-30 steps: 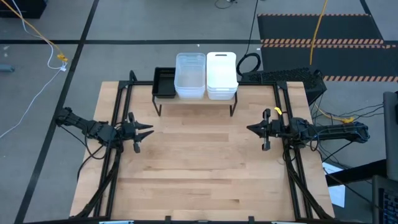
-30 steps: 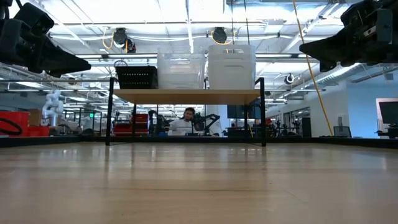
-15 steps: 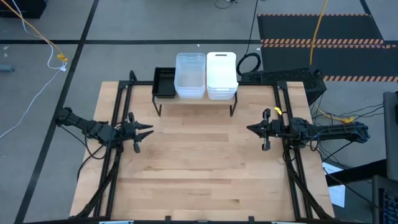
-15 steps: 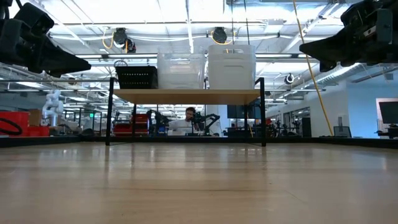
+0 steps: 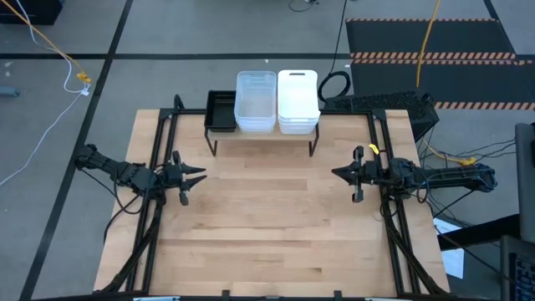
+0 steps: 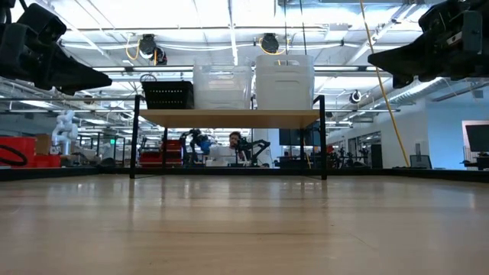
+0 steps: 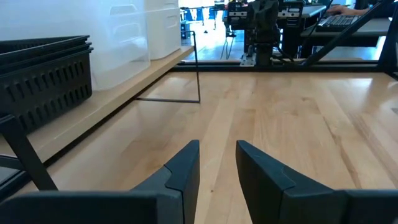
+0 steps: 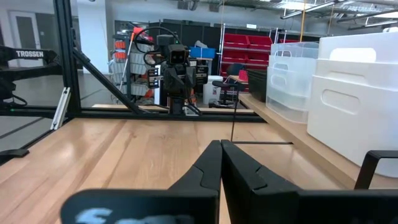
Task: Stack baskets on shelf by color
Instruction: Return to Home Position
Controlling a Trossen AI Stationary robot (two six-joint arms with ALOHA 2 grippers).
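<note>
While idling clear of the shelf (image 6: 229, 118), holding left tool (image 7: 217, 147) slightly parted, right tool (image 8: 221, 144) closed, both empty; risking only a jolt toppling the white baskets (image 5: 298, 100).

Even, bright indoor light is shown throughout. In the high view the bench (image 5: 267, 226) is lit flatly from above, and only faint, short shadows are cast beneath the arms. In the low view white ceiling strip lights (image 6: 229, 23) are seen glaring behind the shelf (image 6: 229, 118), so the left arm (image 6: 38, 53) and right arm (image 6: 435, 46) are reduced to dark silhouettes. A pale sheen is spread over the bench. In the wrist views the white baskets (image 8: 354, 106) are brightly lit, while the fingers (image 7: 183, 171) are rendered almost black.
</note>
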